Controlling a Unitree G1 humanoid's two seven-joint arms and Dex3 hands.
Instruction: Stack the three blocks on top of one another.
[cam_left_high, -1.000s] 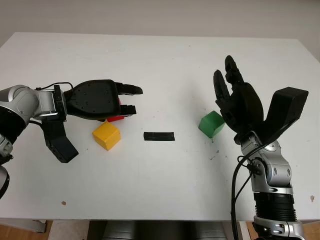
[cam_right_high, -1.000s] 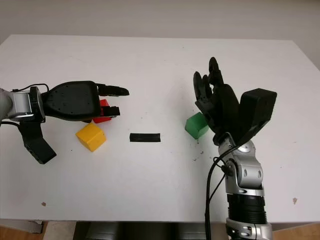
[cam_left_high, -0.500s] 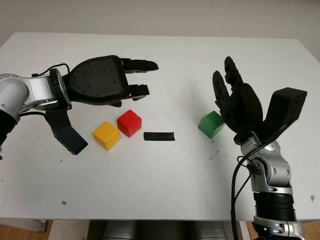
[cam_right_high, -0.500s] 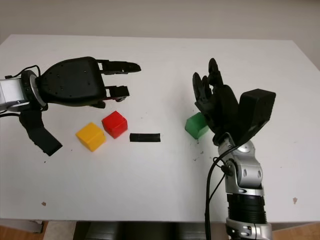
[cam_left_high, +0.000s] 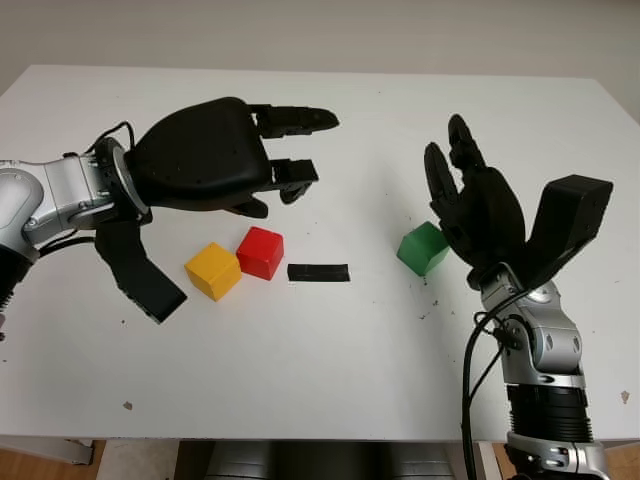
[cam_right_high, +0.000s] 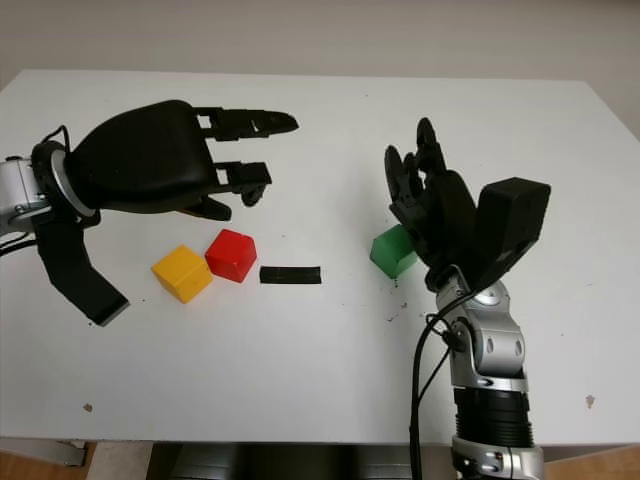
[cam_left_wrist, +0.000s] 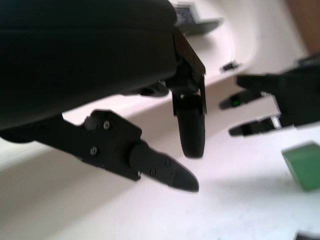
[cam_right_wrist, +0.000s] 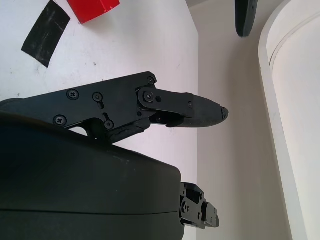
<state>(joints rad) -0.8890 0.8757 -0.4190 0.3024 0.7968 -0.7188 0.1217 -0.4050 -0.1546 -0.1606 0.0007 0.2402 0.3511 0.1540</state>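
In the head views we are holding our left hand (cam_left_high: 215, 155) open above the white table (cam_left_high: 330, 340), grasping nothing, with the red cube block (cam_left_high: 260, 251) just below its fingertips and the yellow cube block (cam_left_high: 212, 270) touching or just beside the red one, under the palm's near edge; a black tape strip (cam_left_high: 318, 272) lies past the red block toward our right hand (cam_left_high: 475, 205), which is raised and open, also grasping nothing, with the green cube block (cam_left_high: 422, 248) just beside its palm. In the left wrist view we are seeing the green block (cam_left_wrist: 304, 164) beyond our left fingers (cam_left_wrist: 192, 131). In the right wrist view the red block (cam_right_wrist: 92, 8) and the tape strip (cam_right_wrist: 46, 32) are lying well beyond our right fingers (cam_right_wrist: 195, 110).
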